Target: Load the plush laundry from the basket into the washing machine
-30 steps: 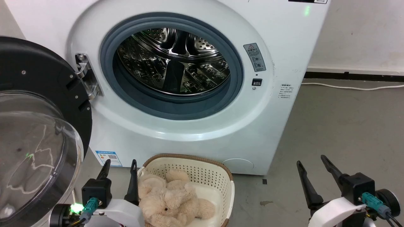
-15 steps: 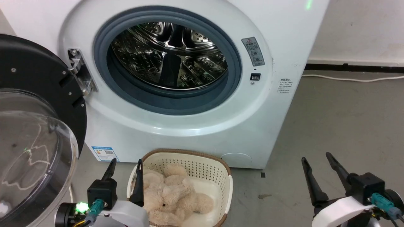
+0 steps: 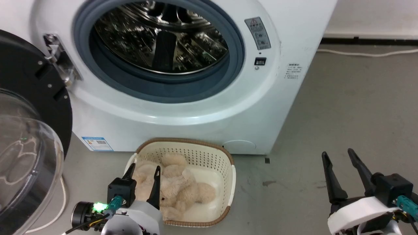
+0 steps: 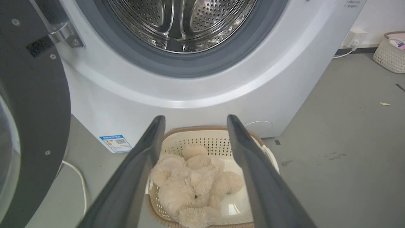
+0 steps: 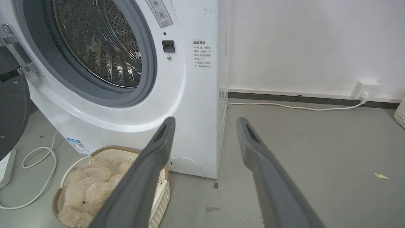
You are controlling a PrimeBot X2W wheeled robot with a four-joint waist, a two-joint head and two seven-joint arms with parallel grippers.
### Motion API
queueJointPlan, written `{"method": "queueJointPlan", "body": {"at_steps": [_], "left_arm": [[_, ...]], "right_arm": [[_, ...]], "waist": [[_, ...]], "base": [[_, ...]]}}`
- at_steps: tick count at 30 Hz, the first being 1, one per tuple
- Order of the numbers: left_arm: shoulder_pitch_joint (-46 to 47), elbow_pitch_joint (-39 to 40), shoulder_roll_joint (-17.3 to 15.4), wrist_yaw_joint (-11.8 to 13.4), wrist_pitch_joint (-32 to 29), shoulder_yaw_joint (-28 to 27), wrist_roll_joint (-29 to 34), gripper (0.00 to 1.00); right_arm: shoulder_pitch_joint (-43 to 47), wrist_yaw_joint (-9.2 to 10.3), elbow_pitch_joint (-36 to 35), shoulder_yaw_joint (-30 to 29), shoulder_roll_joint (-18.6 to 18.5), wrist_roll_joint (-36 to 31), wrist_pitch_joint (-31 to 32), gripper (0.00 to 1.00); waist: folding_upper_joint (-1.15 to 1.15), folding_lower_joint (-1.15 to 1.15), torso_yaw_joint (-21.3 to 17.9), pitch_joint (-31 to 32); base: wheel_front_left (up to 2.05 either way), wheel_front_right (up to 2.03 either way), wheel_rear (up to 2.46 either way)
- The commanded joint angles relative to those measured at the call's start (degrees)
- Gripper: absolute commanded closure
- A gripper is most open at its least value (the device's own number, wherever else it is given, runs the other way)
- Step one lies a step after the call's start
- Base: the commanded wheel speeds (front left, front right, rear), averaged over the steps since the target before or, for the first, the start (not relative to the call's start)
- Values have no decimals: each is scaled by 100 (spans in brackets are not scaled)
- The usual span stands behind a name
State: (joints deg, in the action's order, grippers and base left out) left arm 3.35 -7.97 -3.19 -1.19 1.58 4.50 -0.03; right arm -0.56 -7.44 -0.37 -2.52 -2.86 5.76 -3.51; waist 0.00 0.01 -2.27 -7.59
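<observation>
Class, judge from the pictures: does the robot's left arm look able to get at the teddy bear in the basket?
Probably yes: the left fingers are open and pointing nearly level above the teddy bear, which lies uncovered in the open-topped basket; nothing stands between.

One washing machine (image 3: 202,117), with one round door (image 3: 32,75) and three stickers (image 3: 96,143) on its front. Two baskets: the basket (image 3: 202,158) holding one teddy bear (image 3: 183,191), and a far basket (image 4: 386,55) by the wall. Two claws, the left claw (image 3: 145,167) and the right claw (image 3: 337,152), two fingers each. One wall socket (image 5: 367,88). Two white cables (image 5: 284,107) on the floor.
</observation>
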Motion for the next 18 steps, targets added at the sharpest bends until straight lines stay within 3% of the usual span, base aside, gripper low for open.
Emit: {"method": "queueJointPlan", "body": {"at_steps": [1, 18], "left_arm": [[144, -165, -45, -29, -56, 31, -31, 0], [876, -1405, -503, -104, -132, 192, -70, 0]], "right_arm": [[-138, -2, -13, -15, 0, 81, -64, 0], [-455, -3, -10, 52, -1, 692, -267, 0]], "waist": [[0, -1, -60, -153], [0, -1, -389, -987]], "base": [[0, 0, 0], [0, 0, 0]]}}
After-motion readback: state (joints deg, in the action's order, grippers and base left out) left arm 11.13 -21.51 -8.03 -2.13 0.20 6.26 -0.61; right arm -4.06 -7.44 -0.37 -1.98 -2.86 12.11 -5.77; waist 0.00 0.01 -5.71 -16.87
